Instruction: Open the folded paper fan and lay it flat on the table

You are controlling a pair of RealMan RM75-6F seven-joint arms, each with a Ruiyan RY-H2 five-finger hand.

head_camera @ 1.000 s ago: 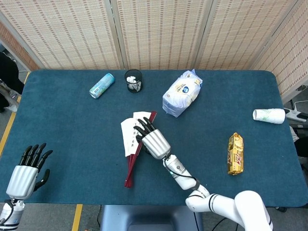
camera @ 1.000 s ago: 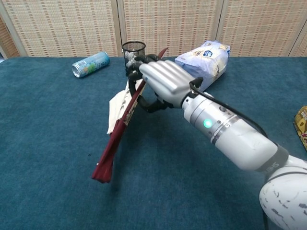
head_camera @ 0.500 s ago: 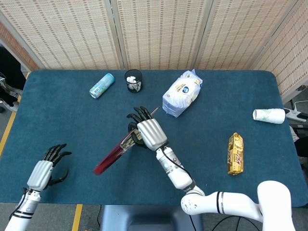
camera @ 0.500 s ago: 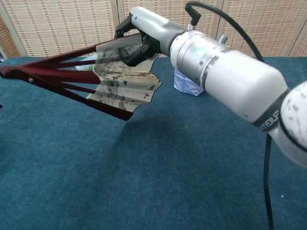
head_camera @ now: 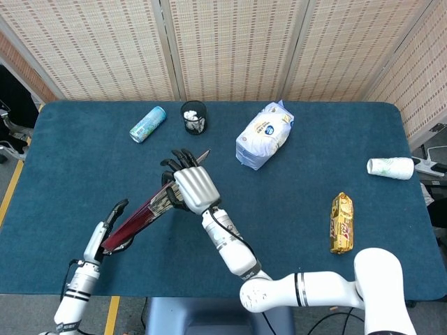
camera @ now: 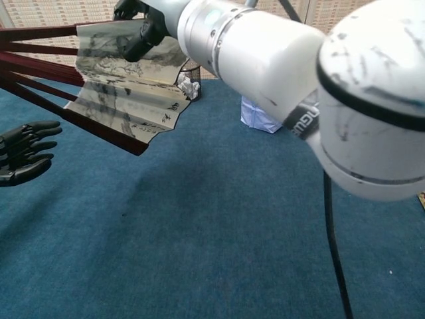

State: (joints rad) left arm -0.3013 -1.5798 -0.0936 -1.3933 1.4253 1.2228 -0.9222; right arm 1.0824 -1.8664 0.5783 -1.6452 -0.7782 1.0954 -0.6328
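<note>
The paper fan (camera: 126, 83) is lifted off the table and partly spread, with ink-painted paper and dark red ribs fanning out to the left. My right hand (camera: 143, 26) grips it near the top edge of the paper. In the head view the fan (head_camera: 143, 209) appears nearly edge-on as a red slanted bar, held by the right hand (head_camera: 190, 187) at its upper end. My left hand (head_camera: 108, 229) hovers by the fan's lower, pivot end. In the chest view the left hand (camera: 23, 151) sits just below the lowest rib, fingers apart, holding nothing.
On the blue table (head_camera: 314, 139), a green can (head_camera: 147, 123) lies at the back left beside a black mesh cup (head_camera: 193, 116). A white bag (head_camera: 264, 135) stands behind centre. A yellow snack bar (head_camera: 341, 222) and a tipped white cup (head_camera: 390, 167) lie at the right.
The right hand raised the fan from the table and carried it leftward, its ribs spreading. The left hand moved from the table's front left corner toward the fan's pivot end.
</note>
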